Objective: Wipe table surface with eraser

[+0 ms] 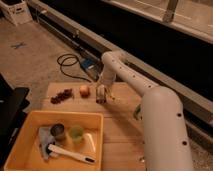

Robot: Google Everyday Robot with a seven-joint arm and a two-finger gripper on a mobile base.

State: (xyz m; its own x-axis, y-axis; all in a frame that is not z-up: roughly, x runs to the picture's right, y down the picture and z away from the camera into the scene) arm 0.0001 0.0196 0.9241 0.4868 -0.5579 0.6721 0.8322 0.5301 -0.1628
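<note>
A white robot arm reaches across from the right and bends down to the far edge of the table surface (122, 131), a pale top of wooden planks. The gripper (101, 92) points straight down near that far edge, low over the wood, with its jaws spread wide and nothing clamped. At its tip sits a small dark upright block with a pale middle that I take to be the eraser (102, 99). I cannot tell whether the fingers already straddle it or hang just above it.

The risks I see from here:

- The eraser is small and stands upright. If I close off-centre, one finger can nudge it sideways and it skids away instead of being caught.
- A small round orange fruit (85, 90) lies just beside the gripper on its left, with a dark clump of small items (61, 96) further left. A wide wiping stroke that way would roll or scatter them.
- The block is near the table's far edge — a push outward could drop it to the floor.
- Pressing down too hard would jam the fingertips on the wood.
- The yellow bin (60, 114) occupies the near left corner, so a long pull toward me could strike its rim.
</note>
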